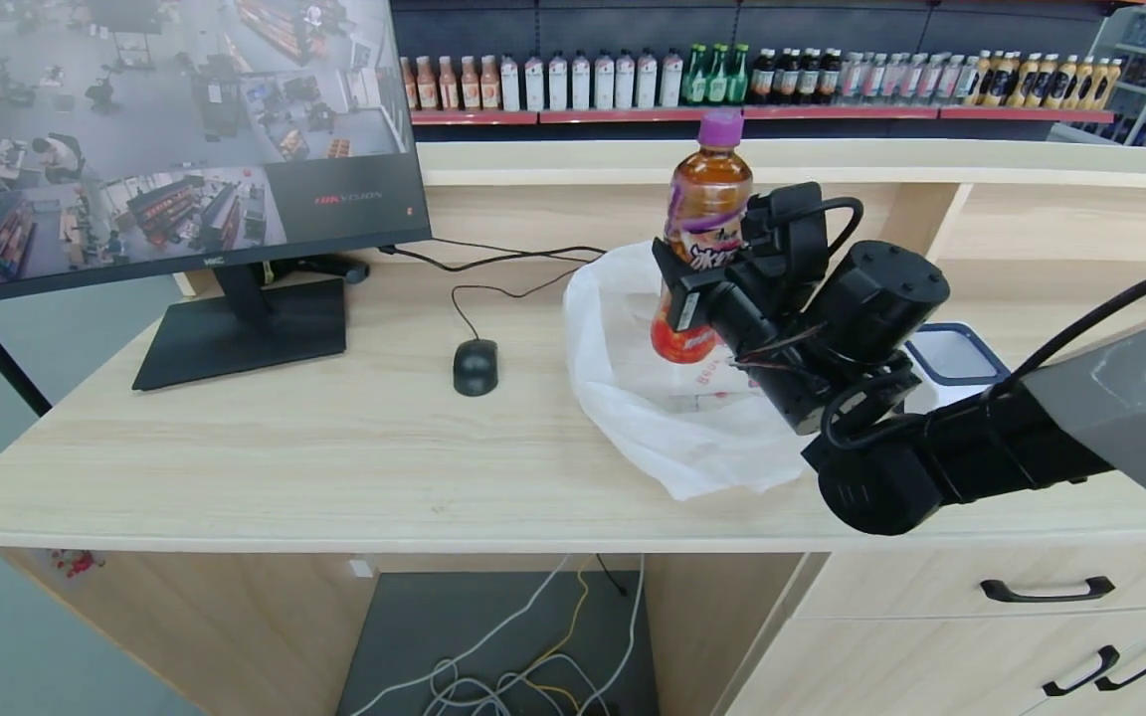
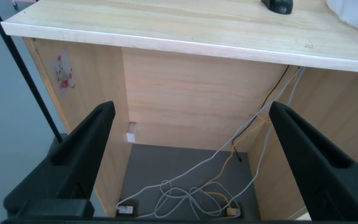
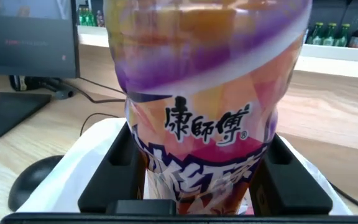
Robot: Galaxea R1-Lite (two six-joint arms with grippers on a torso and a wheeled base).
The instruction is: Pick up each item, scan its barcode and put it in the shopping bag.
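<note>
A: Where is the bottle [image 1: 707,189] right now?

B: In the air over the right half of the worktop [image 1: 334,447], pinched around its lower body by the right end effector [image 1: 700,288]. It stands upright, purple cap on top, so its long axis runs straight up and down.

A: And the shopping bag [image 1: 653,418]?

B: It lies crumpled on the worktop, right of the middle, with its open mouth under the bottle's base. In the right wrist view the white plastic shows just beneath the bottle [image 3: 204,93]. I judge the coming move is mostly a straight drop, base first.

A: What about the left arm?

B: Its end effector [image 2: 191,115] is held in front of the worktop's front edge, at the left, fingers spread wide and holding nothing. It is well apart from the bag, so the right arm is clearly the nearer one.

A: Anything in the way?

B: The mouse [image 1: 475,366] and the monitor [image 1: 165,129] sit towards the left half, well away from the bag. The soft rim of the bag could fold under the bottle, I'd guess.
</note>
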